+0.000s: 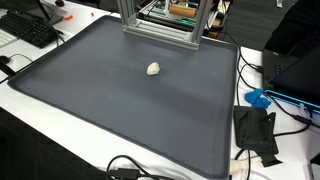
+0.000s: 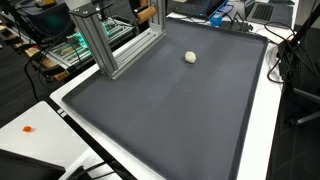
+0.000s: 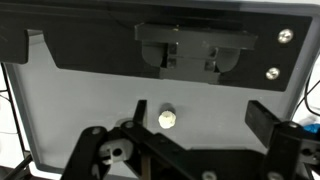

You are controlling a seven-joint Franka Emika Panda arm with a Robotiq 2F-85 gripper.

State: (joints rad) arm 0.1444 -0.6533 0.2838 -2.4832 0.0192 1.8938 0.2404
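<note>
Centrally, on a grey mat (image 1: pixel 100 110), a small white lump (image 1: pixel 153 69) is seen lying alone. The mat is spread over a white counter (image 1: pixel 25 115). In both exterior views the lump is found toward the mat's back edge, near an aluminium frame (image 1: pixel 160 22) that stands there, but clearly apart from it. In an exterior view the lump (image 2: pixel 190 57) is shown out on bare mat, with the frame (image 2: pixel 105 40) off to one side.

The jaws are shown in the wrist view, along the bottom of the picture. They are spread wide and released, and nothing is grasped. The lump (image 3: pixel 167 118) is seen on the mat beyond them, within the gap between their two sides, and is not touched. A dark plate (image 3: pixel 195 45) bearing two screws is seen across the top of that view.

A keyboard (image 1: pixel 30 30) is seen at one corner of the counter. A blue item (image 1: pixel 258 98) and a black device (image 1: pixel 255 132) are placed just beside the mat's edge, among cables. A small orange speck (image 2: pixel 27 129) is seen on the white surface, well apart from the lump.
</note>
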